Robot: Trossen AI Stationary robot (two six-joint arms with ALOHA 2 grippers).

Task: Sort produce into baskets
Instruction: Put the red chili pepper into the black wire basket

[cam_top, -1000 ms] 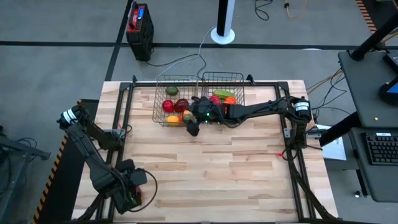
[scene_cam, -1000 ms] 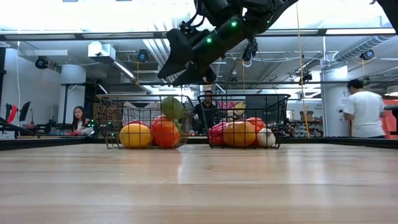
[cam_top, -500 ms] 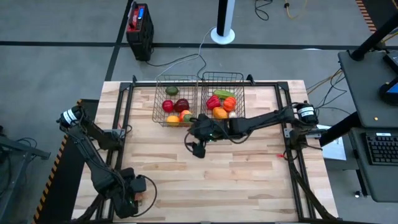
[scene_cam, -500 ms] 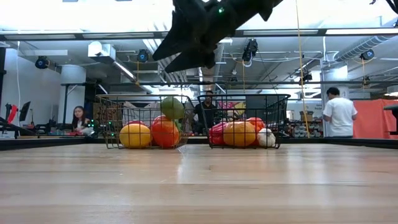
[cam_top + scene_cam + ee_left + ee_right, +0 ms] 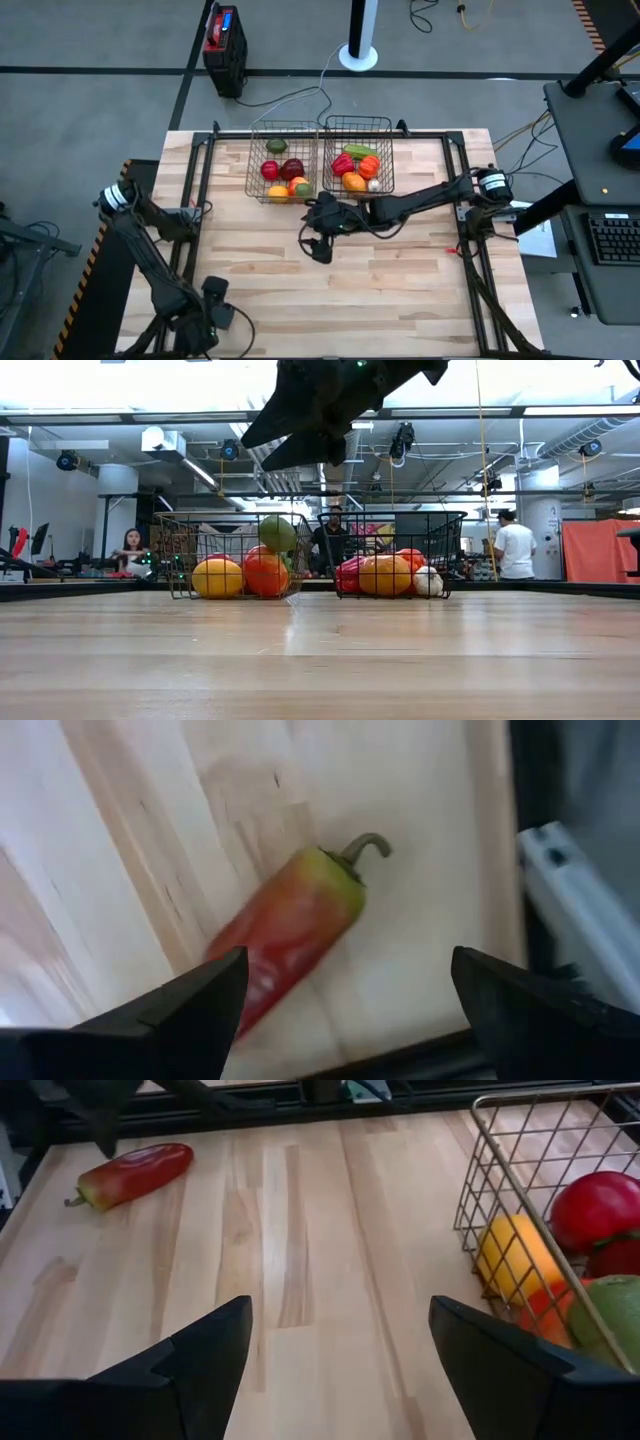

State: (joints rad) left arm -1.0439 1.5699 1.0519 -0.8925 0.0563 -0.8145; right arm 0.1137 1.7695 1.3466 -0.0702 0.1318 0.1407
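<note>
Both arms have drawn back: right gripper (image 5: 320, 250) left the baskets (image 5: 320, 160), fingers spread, empty. Left gripper (image 5: 340, 1020), spread, hovers over a red pepper (image 5: 290, 925) at the bench (image 5: 400, 290) corner.

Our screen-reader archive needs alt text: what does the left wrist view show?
A long red pepper with a green shoulder and curled green stem lies alone on the pale wooden table, near its edge. The left pincer hangs above it, both dark fingers spread wide and touching nothing.
</note>
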